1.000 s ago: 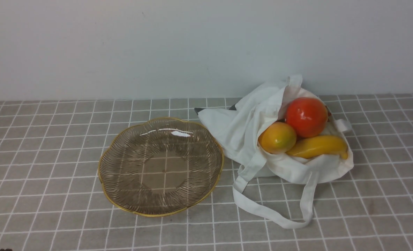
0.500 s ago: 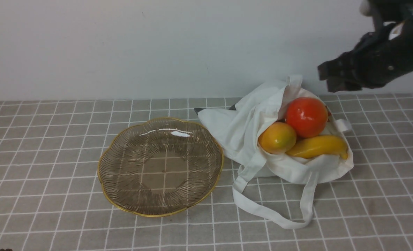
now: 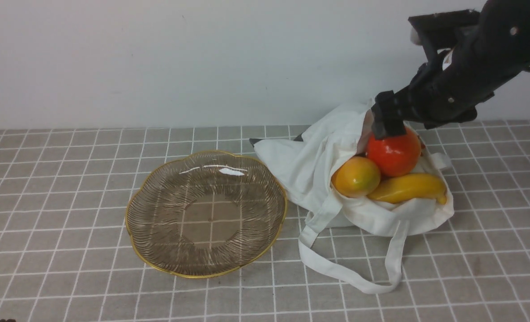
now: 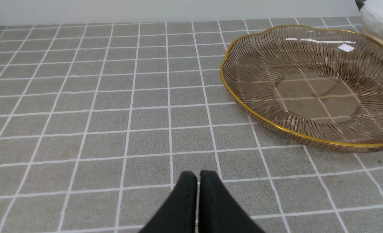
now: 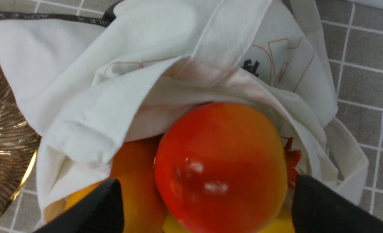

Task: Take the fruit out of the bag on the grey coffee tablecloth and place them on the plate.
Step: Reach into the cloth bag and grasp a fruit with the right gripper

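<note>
The white bag (image 3: 307, 165) lies open on the grey coffee tablecloth (image 3: 68, 201), right of the plate (image 3: 155, 223), which holds nothing. In the bag's mouth sit a red-orange ball (image 3: 394, 152), a yellow-orange round fruit (image 3: 356, 176) and a banana (image 3: 406, 188). My right gripper (image 3: 388, 123) hangs just over the red-orange ball (image 5: 220, 161). In the right wrist view the right gripper (image 5: 207, 183) is open, one finger on each side of the ball and apart from it. My left gripper (image 4: 198, 176) is shut, low over bare cloth short of the plate (image 4: 253, 64).
The bag's long strap handles (image 3: 350, 273) loop onto the cloth in front of it. A pale wall (image 3: 202, 58) stands close behind the cloth. The bag's folded flap (image 5: 81, 90) touches the plate's rim (image 5: 13, 194).
My right arm has come into view from the upper right and dropped down to the red-orange ball. Its jaws have spread wide. The fruit, bag and plate have not moved.
</note>
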`<action>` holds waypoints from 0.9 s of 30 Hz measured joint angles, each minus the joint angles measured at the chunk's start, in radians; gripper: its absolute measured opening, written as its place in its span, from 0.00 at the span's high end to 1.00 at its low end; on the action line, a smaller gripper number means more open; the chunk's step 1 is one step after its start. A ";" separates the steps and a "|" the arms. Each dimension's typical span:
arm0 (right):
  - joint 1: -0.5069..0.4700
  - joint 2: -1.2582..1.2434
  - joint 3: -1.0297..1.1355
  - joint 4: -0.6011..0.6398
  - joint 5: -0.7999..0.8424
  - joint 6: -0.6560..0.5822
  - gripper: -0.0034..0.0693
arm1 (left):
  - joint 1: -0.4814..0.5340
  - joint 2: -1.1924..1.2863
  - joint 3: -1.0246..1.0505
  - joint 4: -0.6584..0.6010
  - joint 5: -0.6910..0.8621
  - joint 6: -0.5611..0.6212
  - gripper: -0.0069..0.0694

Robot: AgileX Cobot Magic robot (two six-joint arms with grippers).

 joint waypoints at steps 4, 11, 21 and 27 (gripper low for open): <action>0.000 0.044 0.000 -0.003 -0.016 0.025 0.04 | 0.000 0.000 0.000 0.000 0.000 0.000 0.92; 0.000 0.075 -0.001 -0.032 -0.020 0.032 0.05 | 0.000 0.000 0.000 0.000 0.000 0.000 0.92; 0.000 0.087 -0.013 -0.041 0.000 0.032 0.13 | 0.000 0.000 0.000 0.000 0.000 0.000 0.92; 0.000 0.072 -0.011 -0.065 0.047 0.032 0.13 | 0.000 0.000 0.000 0.000 0.000 0.000 0.92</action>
